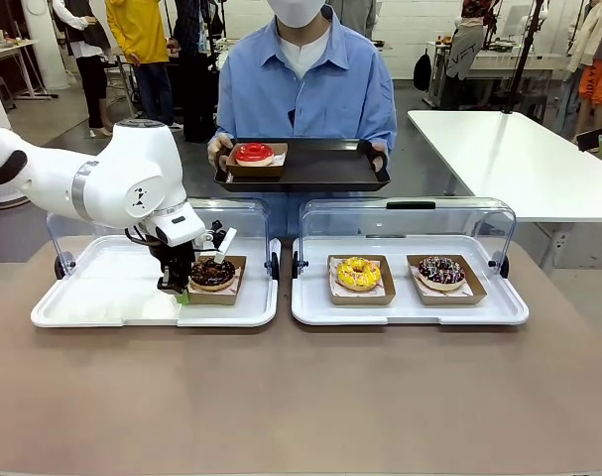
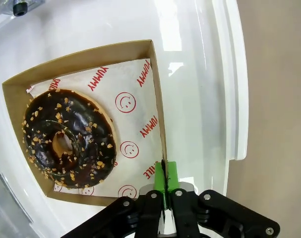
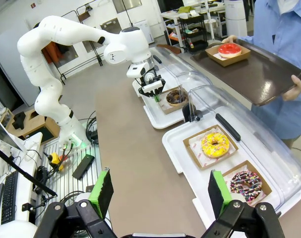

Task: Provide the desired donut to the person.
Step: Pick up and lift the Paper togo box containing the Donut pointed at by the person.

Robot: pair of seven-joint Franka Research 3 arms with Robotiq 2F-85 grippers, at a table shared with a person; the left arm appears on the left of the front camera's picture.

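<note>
— Since the left claw (image 1: 179, 290) is pinched fully shut on one thin side wall of the shallow brown cardboard carton (image 2: 158, 106), where does the risk lie?

— In that single-edge hold. The chocolate-glazed, nut-sprinkled donut (image 2: 68, 139) sits in the carton away from the gripped wall, inside the white plastic tray (image 1: 102, 309) at lower left of the front view. On my judgement, a lift could let the carton sag or swing. The donut could then slide off its printed paper liner (image 2: 128, 106).

— Anything in the travel path?

— The raised clear lid (image 1: 243, 210) stands just behind the carton, and a low or tilted carry could clip it. The person in the light blue shirt (image 1: 310, 94) holds a dark rectangular serving tray (image 1: 325, 167) at upper centre. A red-glazed donut (image 1: 254, 153) occupies its left corner, so a careless set-down could land against that.

— And the other arm?

— Right claw (image 3: 160, 191) is spread wide, holding nothing, well apart above the brown counter (image 1: 301, 397).
</note>
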